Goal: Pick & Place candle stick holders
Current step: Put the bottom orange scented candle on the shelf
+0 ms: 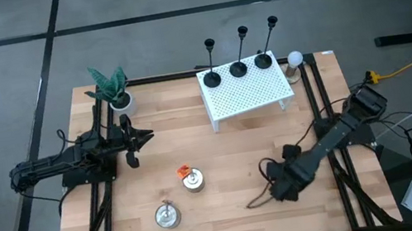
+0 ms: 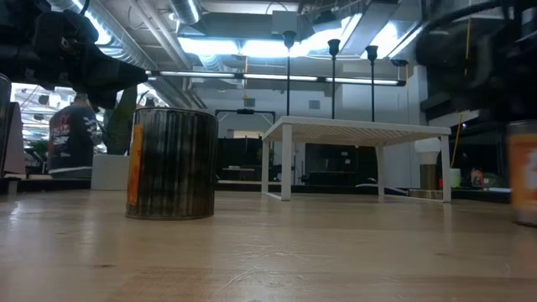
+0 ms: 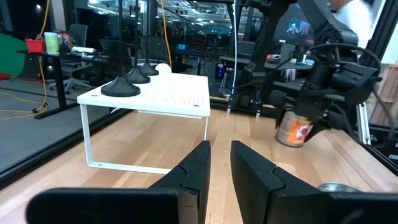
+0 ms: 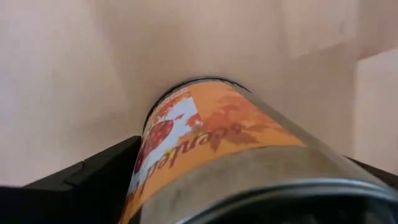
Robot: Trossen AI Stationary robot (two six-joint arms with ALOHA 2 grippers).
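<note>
Three black candle stick holders [image 1: 238, 68] stand by their round bases on a white perforated shelf [image 1: 249, 96] at the table's far right. Their stems also show in the low view [image 2: 334, 75]. My right gripper [image 1: 280, 183] is over the near right of the table, pointing down and closed on an orange-labelled can [image 4: 211, 143]. That can also shows under the gripper in the left wrist view [image 3: 292, 130]. My left gripper [image 1: 143, 139] waits level at the table's left, far from the holders. Its fingers [image 3: 202, 165] stand almost together with nothing between them. My right gripper pinches the can's round side wall [image 4: 146, 155] between its two fingers [image 4: 93, 177], one on each side, near the top rim. The fingers come from above and point down. The can sits upright below them; whether its bottom touches the table I cannot tell.
A second orange-tagged can [image 1: 191, 178] and a plain silver can [image 1: 167, 215] stand on the wood near the middle front. A potted plant [image 1: 111, 88] is at the far left corner, and a white ball-shaped lamp [image 1: 295, 59] stands beside the shelf. A dark cable [image 1: 258, 199] trails by the right gripper.
</note>
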